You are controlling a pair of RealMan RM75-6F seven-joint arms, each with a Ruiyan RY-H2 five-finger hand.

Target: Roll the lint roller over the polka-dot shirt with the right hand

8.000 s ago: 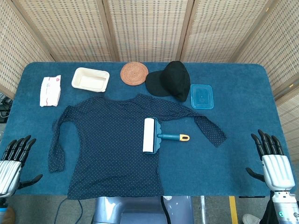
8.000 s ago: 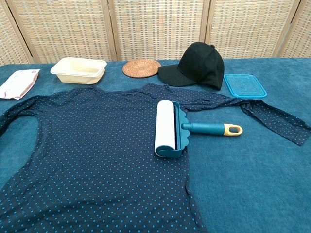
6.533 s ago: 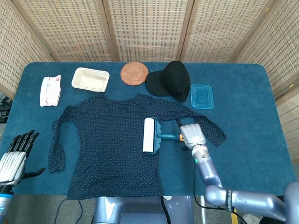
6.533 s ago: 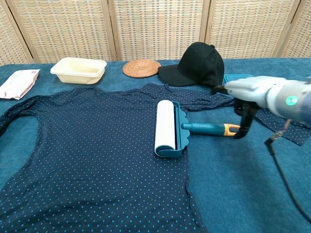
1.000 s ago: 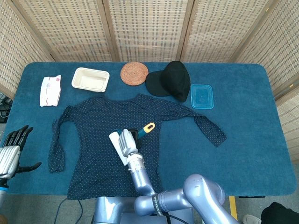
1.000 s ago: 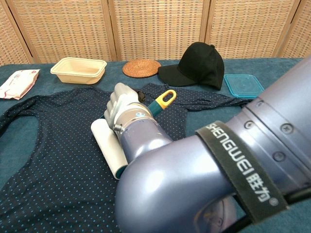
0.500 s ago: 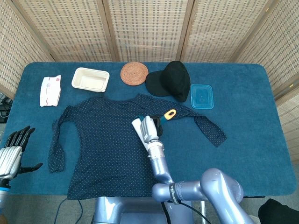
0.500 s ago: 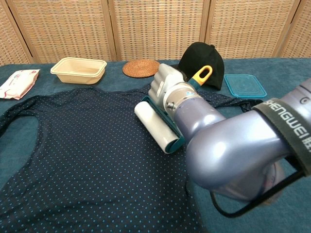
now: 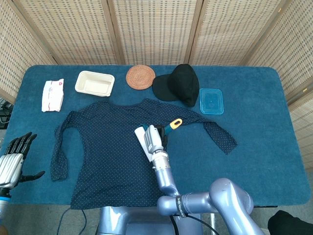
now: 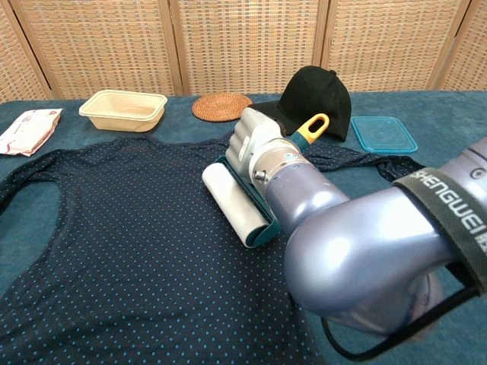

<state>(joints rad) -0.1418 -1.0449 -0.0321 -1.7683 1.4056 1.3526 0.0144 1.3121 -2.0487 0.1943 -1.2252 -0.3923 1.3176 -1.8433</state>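
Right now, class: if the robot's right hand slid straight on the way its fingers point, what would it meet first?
The right hand, gripping the lint roller on the polka-dot shirt, points toward the table's far edge. Probably the woven coaster comes first, though depth is unclear.

Lint roller [image 9: 144, 138] on shirt [image 9: 102, 147] middle, cap [image 9: 178, 83] behind, container [image 9: 211, 101] right of cap

The lint roller [image 10: 232, 202], white drum in a teal frame with a yellow-tipped handle, lies diagonally on the navy polka-dot shirt [image 10: 114, 228], which is spread flat, sleeves out, across the table
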